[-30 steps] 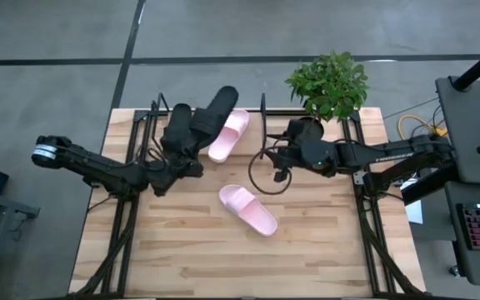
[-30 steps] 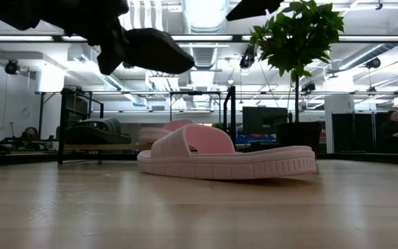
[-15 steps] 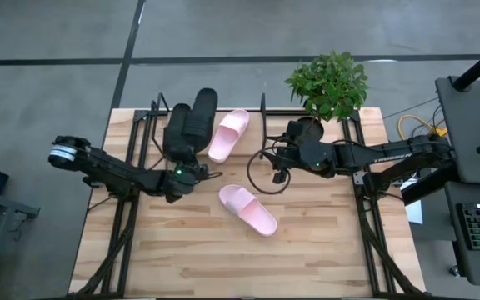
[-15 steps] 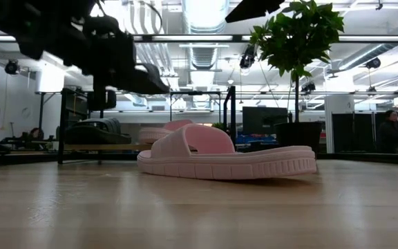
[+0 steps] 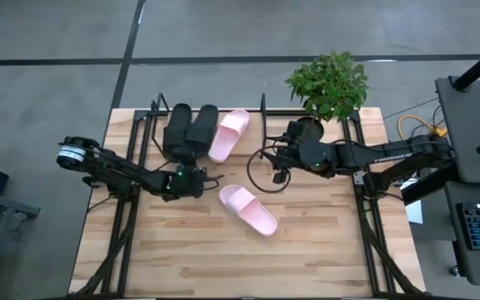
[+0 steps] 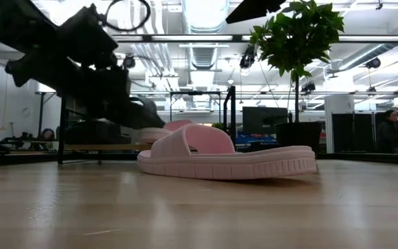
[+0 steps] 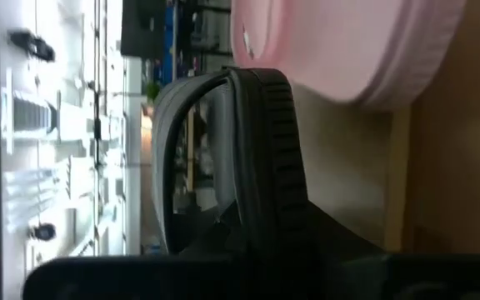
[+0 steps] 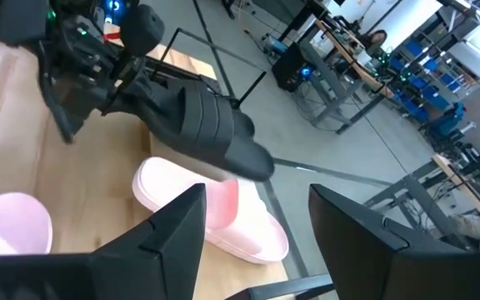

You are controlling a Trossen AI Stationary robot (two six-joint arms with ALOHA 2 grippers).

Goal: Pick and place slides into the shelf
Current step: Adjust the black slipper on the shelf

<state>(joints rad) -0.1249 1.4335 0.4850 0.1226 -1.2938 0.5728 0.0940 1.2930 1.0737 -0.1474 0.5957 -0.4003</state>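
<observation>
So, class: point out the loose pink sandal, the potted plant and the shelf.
loose pink sandal (image 5: 248, 209), high view, its strap.
potted plant (image 5: 330, 81), high view, its leaves.
shelf (image 5: 262, 112), high view, its right black upright.

Three slides (image 5: 200, 132) on shelf (image 5: 262, 112)

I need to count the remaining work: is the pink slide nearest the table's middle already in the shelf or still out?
Out. The pink slide lies on the bare table, in front of the shelf, untouched by either claw.
</observation>
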